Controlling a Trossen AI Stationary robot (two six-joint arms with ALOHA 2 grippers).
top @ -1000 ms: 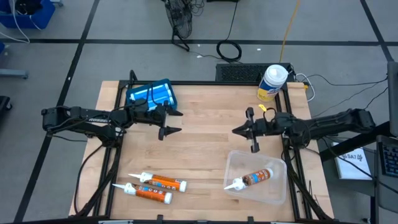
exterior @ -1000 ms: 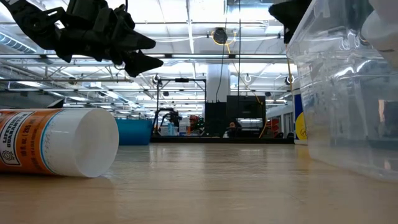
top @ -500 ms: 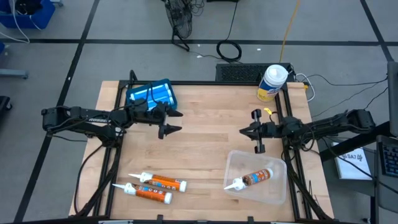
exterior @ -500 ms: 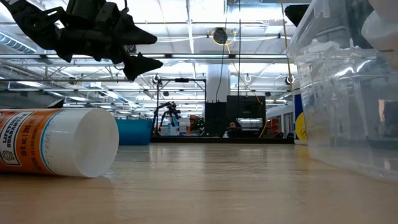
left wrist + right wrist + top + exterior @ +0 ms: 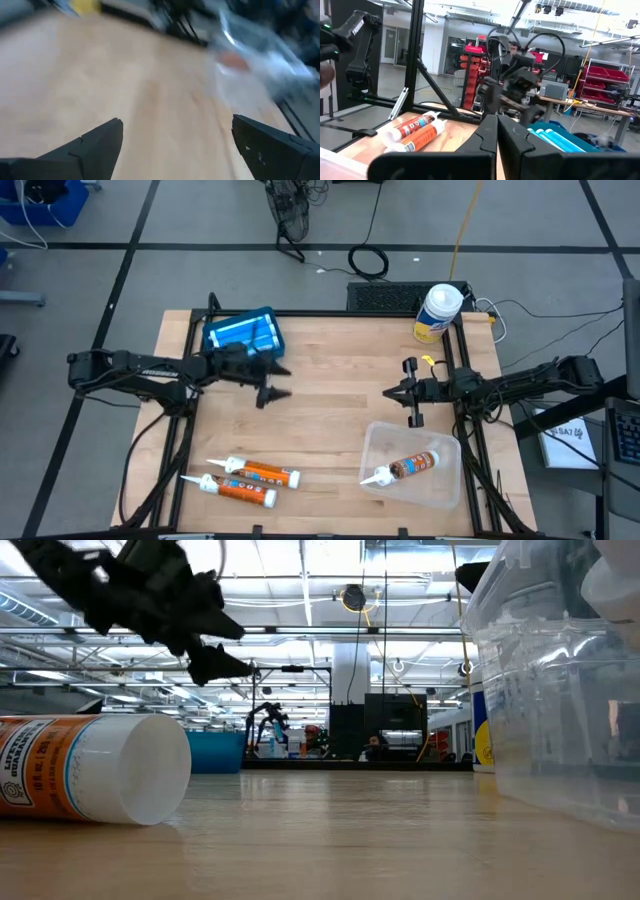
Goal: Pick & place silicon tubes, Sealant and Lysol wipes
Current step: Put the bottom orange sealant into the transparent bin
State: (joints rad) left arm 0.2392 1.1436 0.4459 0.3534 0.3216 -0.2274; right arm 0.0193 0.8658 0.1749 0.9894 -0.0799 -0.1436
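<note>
Two orange-and-white silicone tubes (image 5: 250,473) (image 5: 236,489) lie side by side on the wooden table near its front left; one tube's white end (image 5: 130,781) fills the low view's left. A third, brownish tube (image 5: 412,466) lies inside a clear plastic container (image 5: 448,492) at the front right. The Lysol wipes canister (image 5: 437,312) stands upright at the far right corner. My left gripper (image 5: 285,381) hovers open above the table's middle left, holding nothing (image 5: 177,145). My right gripper (image 5: 388,392) hovers shut and empty above the middle right (image 5: 497,135).
A blue package (image 5: 242,332) lies at the far left, beside my left arm. A black frame (image 5: 468,430) runs around the table's edges. Bare wood (image 5: 330,420) lies between the two grippers. Cables and a black box sit on the floor beyond the far edge.
My left gripper has rolled about its own line and tipped its fingers downward, staying over the same spot and staying open. My right gripper has drawn back a little toward the table's right edge and sunk, still shut. No object has moved.
</note>
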